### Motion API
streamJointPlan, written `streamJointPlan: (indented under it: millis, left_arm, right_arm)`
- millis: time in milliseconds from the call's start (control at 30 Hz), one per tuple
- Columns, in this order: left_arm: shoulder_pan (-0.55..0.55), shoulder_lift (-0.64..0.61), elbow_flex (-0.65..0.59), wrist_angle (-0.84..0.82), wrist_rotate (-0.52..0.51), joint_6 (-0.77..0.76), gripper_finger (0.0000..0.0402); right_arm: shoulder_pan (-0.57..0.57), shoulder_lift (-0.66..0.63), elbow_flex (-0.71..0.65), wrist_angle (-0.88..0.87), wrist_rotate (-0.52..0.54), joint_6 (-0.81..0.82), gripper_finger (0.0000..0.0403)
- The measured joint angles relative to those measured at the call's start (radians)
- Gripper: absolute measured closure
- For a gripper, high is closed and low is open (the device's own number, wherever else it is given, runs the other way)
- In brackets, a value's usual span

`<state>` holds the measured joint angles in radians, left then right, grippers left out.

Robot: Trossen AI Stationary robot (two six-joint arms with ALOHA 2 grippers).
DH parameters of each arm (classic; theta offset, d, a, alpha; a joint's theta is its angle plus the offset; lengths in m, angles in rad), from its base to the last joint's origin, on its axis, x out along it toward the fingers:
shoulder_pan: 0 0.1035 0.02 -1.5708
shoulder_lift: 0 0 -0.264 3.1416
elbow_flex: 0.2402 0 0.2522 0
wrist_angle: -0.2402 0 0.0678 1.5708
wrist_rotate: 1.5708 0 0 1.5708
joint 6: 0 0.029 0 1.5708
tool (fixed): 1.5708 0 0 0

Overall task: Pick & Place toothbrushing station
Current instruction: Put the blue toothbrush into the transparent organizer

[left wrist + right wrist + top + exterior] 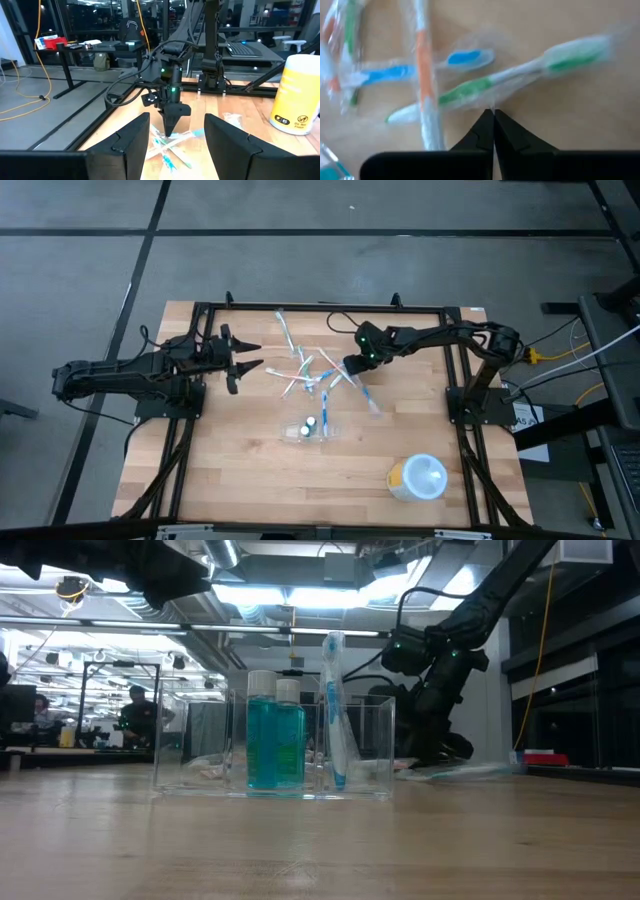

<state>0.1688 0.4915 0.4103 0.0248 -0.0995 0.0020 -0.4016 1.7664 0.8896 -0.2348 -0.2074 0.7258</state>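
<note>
The clear rectangular holder (312, 428) stands on the table's middle, also in the low view (190, 755). In it are two teal bottles (275, 740) and an upright wrapped toothbrush (335, 710). Several wrapped toothbrushes (305, 370) lie loose on the wood beyond it. My right gripper (493, 114) is shut and points down onto this pile, at a green-handled toothbrush (470, 90). It also shows in the high view (350, 370) and the left wrist view (170, 131). My left gripper (250, 362) is open and empty, left of the pile, clear of the table. My right gripper comes from above, pointing down. Its shut fingertips (487, 120) meet the edge of the green toothbrush's clear wrapper (492, 104), near the middle of its length. Whether a layer of wrapper is between them I cannot tell. The toothbrush lies flat on the table.
A round white and yellow container (418, 477) stands near the table's front right. An orange-handled toothbrush (422, 60) crosses the green one. Dark frame rails (320, 307) run along the table's edges.
</note>
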Motion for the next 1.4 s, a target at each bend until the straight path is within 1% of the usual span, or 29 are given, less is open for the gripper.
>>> streamJointPlan:
  millis: [100,200,300,433,600,700,800,867,933,1033,1100,1167,1267,1333,1400]
  left_arm:
    - [0.000,0.000,0.000,-0.003,0.001,-0.004,0.0217]
    - [0.000,0.000,0.000,-0.007,0.001,-0.005,0.0217]
    - [0.000,0.000,0.000,-0.007,0.006,-0.010,0.0217]
    - [0.000,0.000,0.000,-0.007,0.015,-0.015,0.0217]
    - [0.000,0.000,0.000,-0.008,0.015,-0.015,0.0217]
    - [0.000,0.000,0.000,-0.008,0.015,-0.015,0.0217]
    - [0.000,0.000,0.000,-0.008,0.015,-0.015,0.0217]
    - [0.000,0.000,0.000,-0.008,0.015,-0.015,0.0217]
    - [0.000,0.000,0.000,-0.008,0.015,-0.016,0.0217]
    - [0.000,0.000,0.000,-0.007,0.015,-0.017,0.0217]
    - [0.000,0.000,0.000,-0.008,0.015,-0.018,0.0217]
    - [0.000,0.000,0.000,-0.008,0.015,-0.018,0.0217]
    - [0.000,0.000,0.000,-0.008,0.015,-0.022,0.0217]
    - [0.000,0.000,0.000,-0.010,0.015,-0.023,0.0217]
    - [-0.004,0.000,0.000,-0.015,0.015,-0.023,0.0217]
  right_arm:
    - [0.022,-0.011,-0.002,-0.001,-0.001,-0.001,0.0391]
    - [0.044,-0.037,-0.002,0.003,0.022,-0.008,0.0398]
    - [0.066,-0.072,-0.002,0.004,0.073,-0.014,0.0399]
    - [0.095,-0.159,-0.002,0.000,0.152,-0.028,0.0400]
    - [0.188,-0.318,-0.002,0.019,0.277,-0.035,0.0401]
    - [0.276,-0.410,-0.001,0.030,0.378,-0.063,0.0401]
    - [0.391,-0.474,-0.001,0.063,0.504,-0.106,0.0402]
    - [0.466,-0.493,0.000,0.096,0.571,-0.118,0.0402]
    - [0.532,-0.495,0.000,0.141,0.616,-0.140,0.0402]
    - [0.601,-0.490,0.000,0.177,0.673,-0.143,0.0402]
    - [0.631,-0.482,0.001,0.170,0.717,-0.143,0.0402]
    - [0.646,-0.478,0.001,0.153,0.761,-0.143,0.0402]
    - [0.639,-0.478,0.001,0.087,0.793,-0.129,0.0403]
    - [0.625,-0.478,0.001,0.028,0.788,-0.095,0.0403]
    - [0.614,-0.477,0.001,-0.031,0.748,-0.064,0.0403]
